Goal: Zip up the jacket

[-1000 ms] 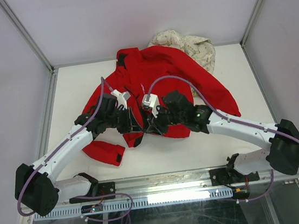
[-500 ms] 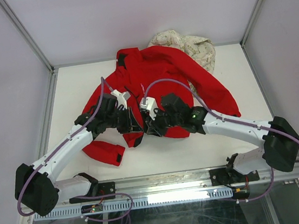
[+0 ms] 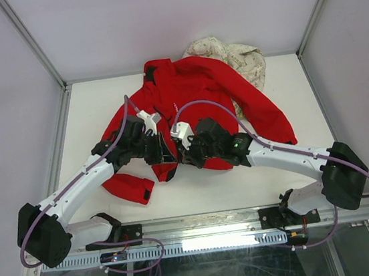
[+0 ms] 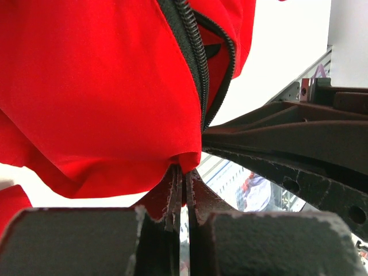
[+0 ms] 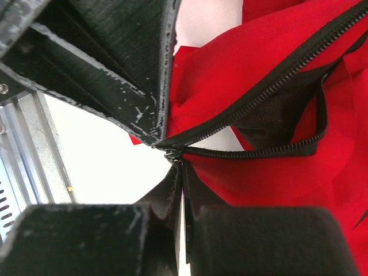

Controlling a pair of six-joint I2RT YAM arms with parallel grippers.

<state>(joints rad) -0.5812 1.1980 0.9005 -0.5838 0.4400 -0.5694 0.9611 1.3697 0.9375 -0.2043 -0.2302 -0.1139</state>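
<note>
Left gripper (image 4: 183, 185) clamps jacket (image 3: 191, 83) hem, anchoring it near, so right gripper (image 5: 179, 172), pinched on zipper slider (image 5: 171, 154), can pull

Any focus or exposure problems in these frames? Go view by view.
Top external: even light, soft shadows, jacket sharp. Left wrist: zipper teeth crisp, left gripper dark in the foreground, table blown out white. Right wrist: zipper in focus, right gripper dark, table overexposed.
</note>
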